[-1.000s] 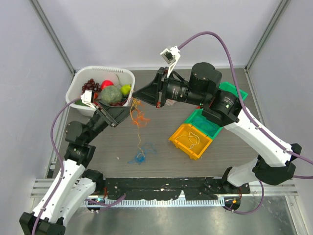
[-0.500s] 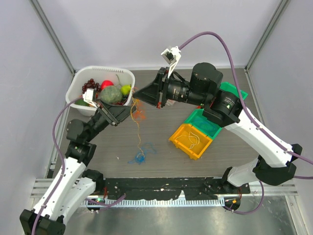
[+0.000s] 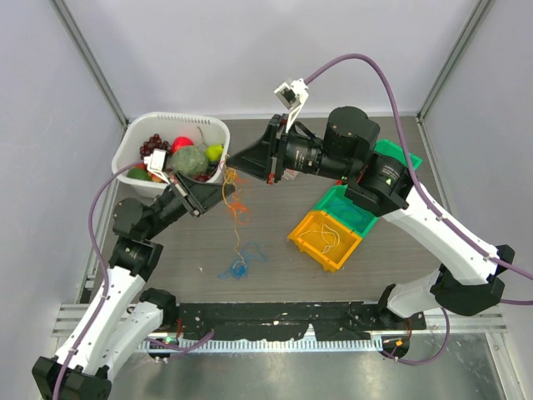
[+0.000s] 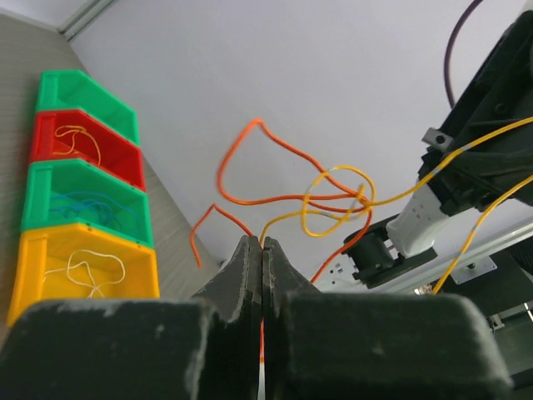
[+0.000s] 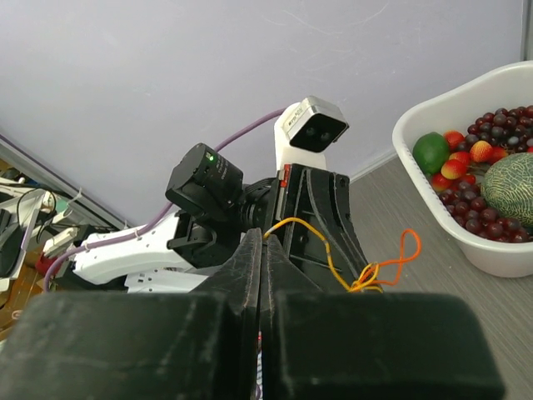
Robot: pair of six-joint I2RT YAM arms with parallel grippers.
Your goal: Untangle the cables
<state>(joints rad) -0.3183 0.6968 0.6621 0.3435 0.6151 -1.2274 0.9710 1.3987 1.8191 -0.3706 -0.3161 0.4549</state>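
Fingers of left gripper: pinched shut on orange cable. Right gripper: pinched shut on yellow cable. The two cables are knotted in the air just beside white basket. Bin row: well apart from basket; its yellow bin holds white cable. Blue cable: on table, nearer the arm bases than basket.

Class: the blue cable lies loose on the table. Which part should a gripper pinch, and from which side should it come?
Pinch across the bunched middle of the blue cable, coming straight down from above. It lies flat on the table, so a sideways approach would likely slide over it. The bunch probably offers more to catch than its single thin loops.
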